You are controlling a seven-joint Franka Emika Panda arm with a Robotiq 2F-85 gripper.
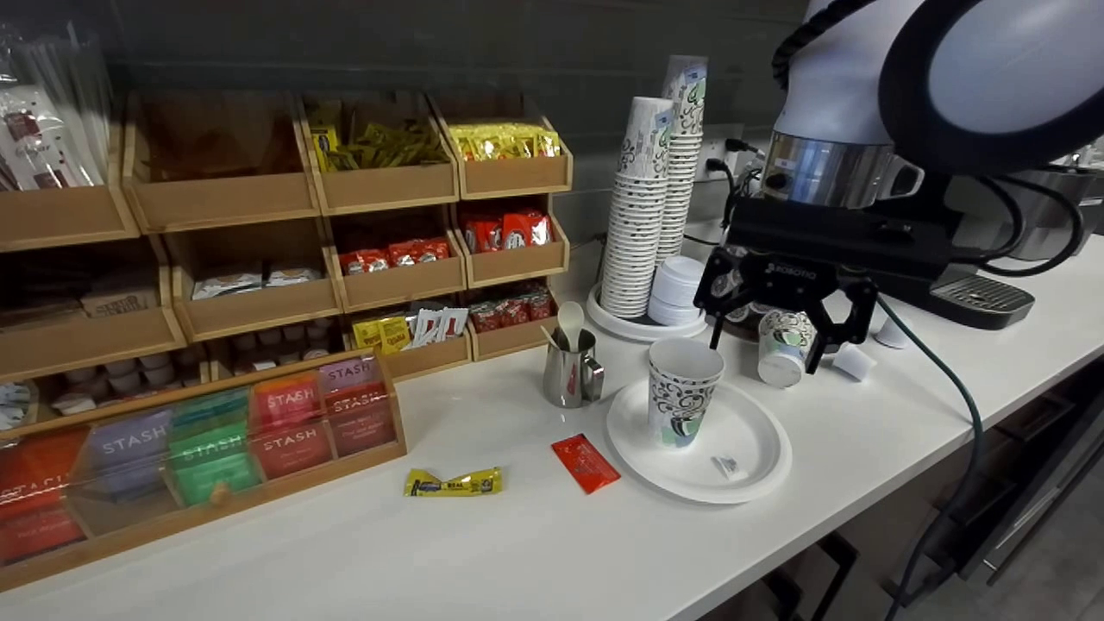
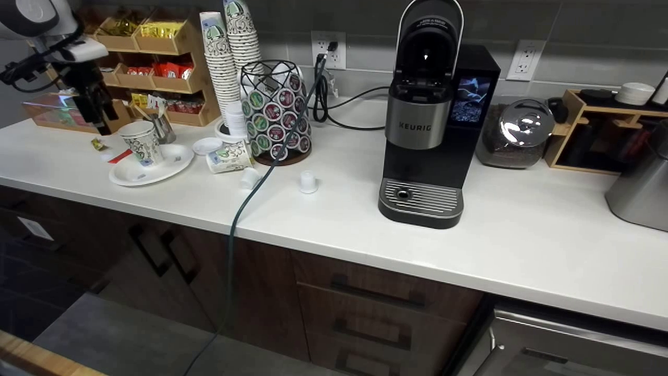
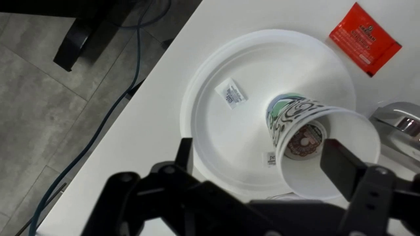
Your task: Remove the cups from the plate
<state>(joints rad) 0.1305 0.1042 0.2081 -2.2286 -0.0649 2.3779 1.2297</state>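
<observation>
On the plate (image 1: 749, 440), patterned cup (image 1: 681, 405) upright w/ pod (image 3: 303, 142) inside, poss. 2 nested, rims unclear; gripper (image 3: 259, 149) nearby, fingers (image 3: 343, 167) well apart.

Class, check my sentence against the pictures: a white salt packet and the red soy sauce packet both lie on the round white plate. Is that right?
Not quite: the red soy sauce packet lies off the round white plate, on the counter beside it, as the wrist view shows. A white salt packet does lie on the plate.
</observation>
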